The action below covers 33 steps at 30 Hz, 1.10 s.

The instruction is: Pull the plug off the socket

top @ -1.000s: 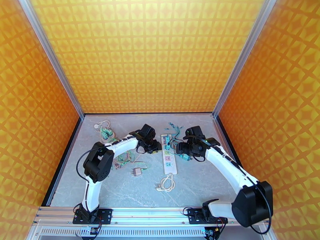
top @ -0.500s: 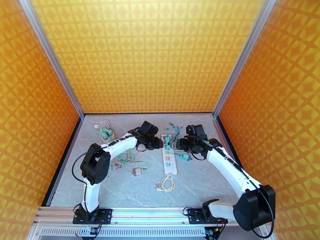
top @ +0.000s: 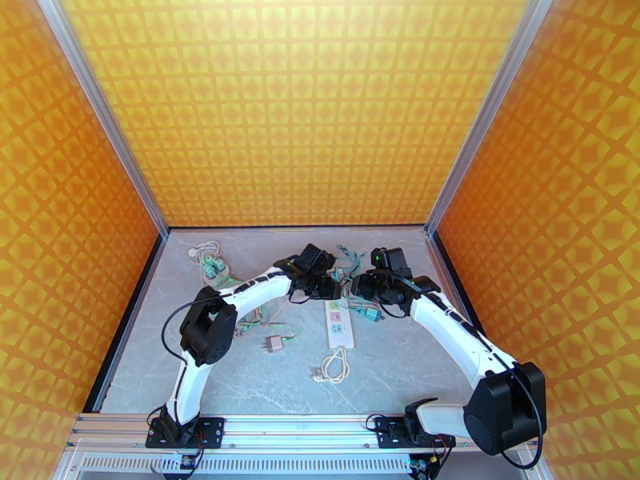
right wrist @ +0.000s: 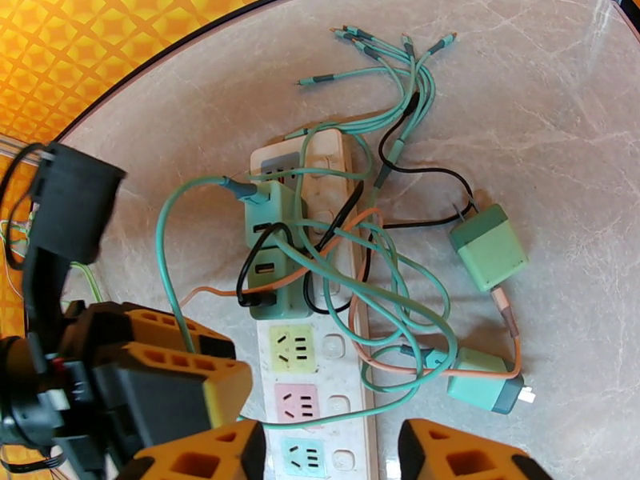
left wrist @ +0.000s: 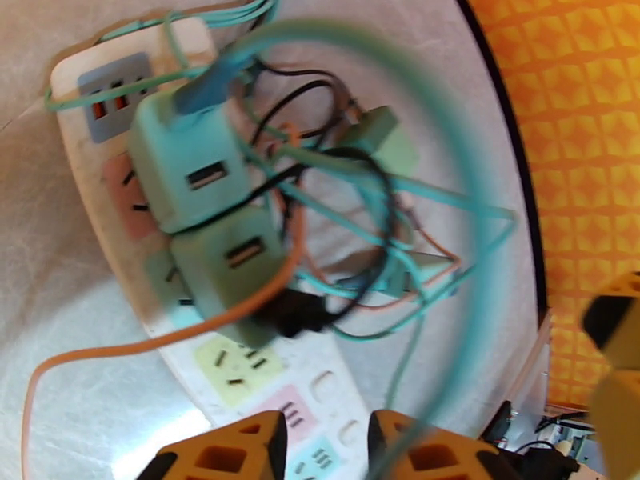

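Right wrist: right hand (right wrist: 324,450) open w/ nothing held, left hand (left wrist: 324,446) open too; tangled cables (right wrist: 416,94) may snag, dragging socket (right wrist: 352,378) along when plug (right wrist: 268,206) is pulled.

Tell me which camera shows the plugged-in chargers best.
Right wrist: both green chargers sit sharp and whole on the power strip, with the cables traceable. The left wrist view has the chargers closer but blurred and crossed by cables. From the top the strip's far end lies under the left gripper.
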Tool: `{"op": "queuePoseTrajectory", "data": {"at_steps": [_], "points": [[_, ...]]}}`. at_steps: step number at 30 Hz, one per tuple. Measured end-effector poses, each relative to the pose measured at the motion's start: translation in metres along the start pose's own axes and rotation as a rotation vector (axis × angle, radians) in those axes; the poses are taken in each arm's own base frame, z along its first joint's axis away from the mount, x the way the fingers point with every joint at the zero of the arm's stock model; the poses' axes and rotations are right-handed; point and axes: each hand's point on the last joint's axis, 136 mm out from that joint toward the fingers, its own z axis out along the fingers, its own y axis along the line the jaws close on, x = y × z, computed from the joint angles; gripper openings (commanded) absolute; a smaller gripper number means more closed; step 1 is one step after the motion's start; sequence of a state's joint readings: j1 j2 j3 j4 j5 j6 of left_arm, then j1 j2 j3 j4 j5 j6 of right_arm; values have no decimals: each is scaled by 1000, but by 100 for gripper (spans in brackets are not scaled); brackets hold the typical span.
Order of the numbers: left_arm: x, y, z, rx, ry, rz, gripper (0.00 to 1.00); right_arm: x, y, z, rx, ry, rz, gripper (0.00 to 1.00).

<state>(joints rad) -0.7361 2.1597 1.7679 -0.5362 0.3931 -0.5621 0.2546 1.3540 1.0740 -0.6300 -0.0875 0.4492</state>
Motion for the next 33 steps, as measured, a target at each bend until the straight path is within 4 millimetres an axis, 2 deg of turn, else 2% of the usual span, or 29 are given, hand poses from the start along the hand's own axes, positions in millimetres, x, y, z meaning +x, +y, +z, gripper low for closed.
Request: {"op": "queuePoseTrajectory", "data": {"at_steps": [10,16,19,22,25,30,33], "points": [[-15,2,2,-75,-48,-15,44,3,-1,8,-3,9,2,48],[-15,10,-1,-169,-65,-32,44,1,1,9,-13,0,3,48],[-13,17,-8,-231,-70,-34,45,3,-1,11,-10,0,3,47],[-13,14,-22,-264,-84,-24,44,7,-4,13,1,7,4,45],[-21,-4,-36,-259,-110,1,43,9,-7,15,14,9,7,44],[-37,-57,-56,-187,-172,81,41,9,-11,17,30,-1,14,43],[-44,-82,-58,-146,-201,111,40,8,-15,16,42,-6,21,43]]}}
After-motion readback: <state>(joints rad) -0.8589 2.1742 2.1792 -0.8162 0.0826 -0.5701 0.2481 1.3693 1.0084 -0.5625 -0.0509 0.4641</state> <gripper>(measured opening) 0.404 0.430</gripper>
